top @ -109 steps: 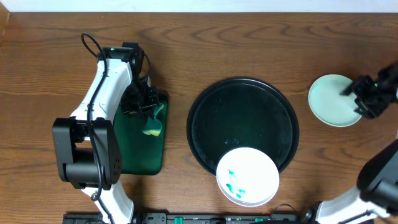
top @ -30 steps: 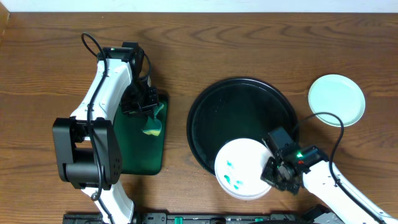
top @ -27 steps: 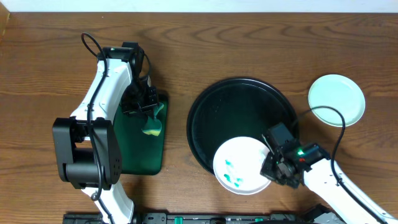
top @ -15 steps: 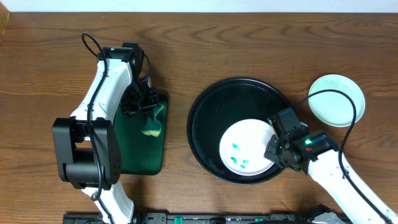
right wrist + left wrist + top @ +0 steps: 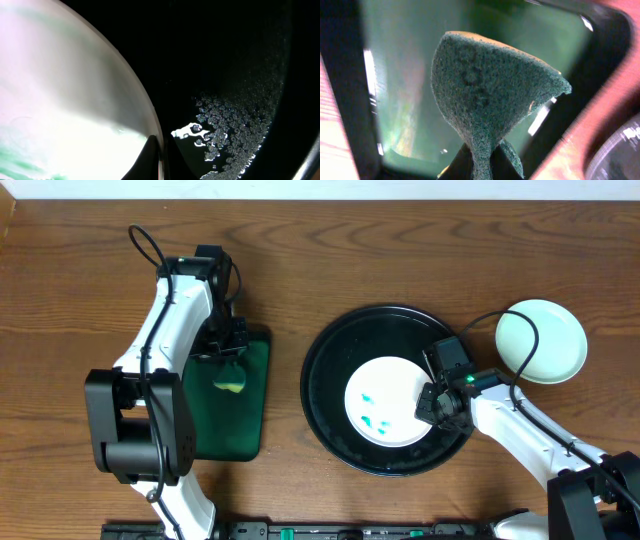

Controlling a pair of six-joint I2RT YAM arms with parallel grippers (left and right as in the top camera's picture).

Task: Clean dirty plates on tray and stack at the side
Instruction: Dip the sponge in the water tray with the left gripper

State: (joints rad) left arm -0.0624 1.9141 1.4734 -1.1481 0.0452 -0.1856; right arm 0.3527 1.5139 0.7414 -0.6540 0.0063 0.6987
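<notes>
A white plate [image 5: 385, 400] with teal smears sits tilted in the middle of the round black tray [image 5: 380, 335]. My right gripper [image 5: 428, 402] is shut on the plate's right rim. The right wrist view shows that plate [image 5: 65, 100] large at the left, its edge pinched between the fingers of the right gripper [image 5: 161, 162], over the wet tray floor [image 5: 235, 125]. A second, clean pale mint plate [image 5: 541, 340] rests on the table right of the tray. My left gripper [image 5: 224, 362] is shut on a green-faced sponge [image 5: 232, 380], [image 5: 490, 95], held above the green tray.
A dark green rectangular tray [image 5: 225, 430] lies left of the black tray, beneath the left arm. The right arm's cable loops over the clean plate. Water droplets bead on the black tray's floor near its rim.
My right gripper has slid the smeared plate from the tray's front rim up to its middle. The left gripper has shifted the sponge slightly left over the green tray.
</notes>
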